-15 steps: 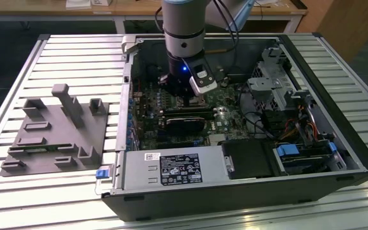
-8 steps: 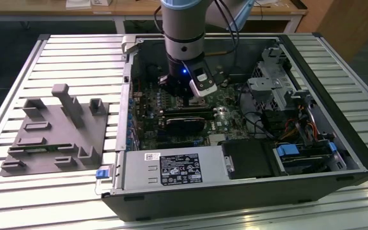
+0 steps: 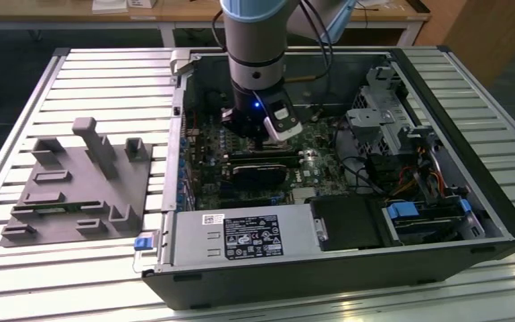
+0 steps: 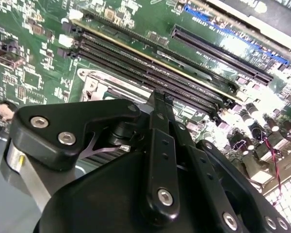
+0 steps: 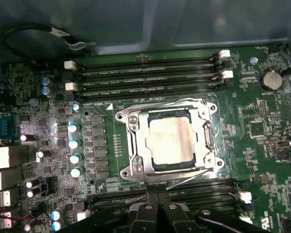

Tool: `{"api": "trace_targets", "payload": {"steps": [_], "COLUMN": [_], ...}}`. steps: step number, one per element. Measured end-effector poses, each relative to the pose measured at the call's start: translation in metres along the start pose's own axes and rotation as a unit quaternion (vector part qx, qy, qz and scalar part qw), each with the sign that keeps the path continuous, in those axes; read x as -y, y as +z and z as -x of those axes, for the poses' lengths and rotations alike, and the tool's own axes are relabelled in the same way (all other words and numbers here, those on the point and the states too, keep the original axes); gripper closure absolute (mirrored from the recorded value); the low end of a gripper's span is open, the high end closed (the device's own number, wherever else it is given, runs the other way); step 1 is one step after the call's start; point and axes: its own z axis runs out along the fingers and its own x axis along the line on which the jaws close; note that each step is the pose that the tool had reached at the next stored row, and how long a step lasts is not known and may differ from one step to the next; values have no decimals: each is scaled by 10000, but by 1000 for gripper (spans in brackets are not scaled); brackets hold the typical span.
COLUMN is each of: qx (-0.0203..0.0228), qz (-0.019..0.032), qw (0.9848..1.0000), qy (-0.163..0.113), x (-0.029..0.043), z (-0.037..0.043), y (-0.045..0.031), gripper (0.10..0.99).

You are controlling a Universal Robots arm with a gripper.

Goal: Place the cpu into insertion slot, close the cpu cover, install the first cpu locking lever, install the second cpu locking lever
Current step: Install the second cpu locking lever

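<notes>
A: Where is the cpu (image 5: 170, 141) now?

B: It lies flat in the insertion slot (image 5: 134, 171), just below the memory slots (image 5: 148, 77) on the motherboard (image 5: 262, 145). The cpu cover (image 5: 167, 109) frames it, so the chip cannot shift. One thin locking lever (image 5: 189, 178) stands out beside the socket, not latched, I think.

A: And the gripper (image 5: 157, 213)?

B: It hangs low over the socket, holding nothing; its fingers appear pressed together. In the exterior view the arm (image 3: 255, 54) hides the socket.
</notes>
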Motion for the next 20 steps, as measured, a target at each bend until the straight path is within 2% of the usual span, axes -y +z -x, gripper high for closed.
{"api": "trace_targets", "payload": {"steps": [4, 12, 20], "qx": [-22, -59, -82], "qz": [150, 454, 647], "qw": [9999, 9989, 9979], "qy": [-34, -39, -34], "x": [24, 114, 244], "z": [-22, -38, -37], "y": [11, 21, 23], "gripper": [980, 980, 980]}}
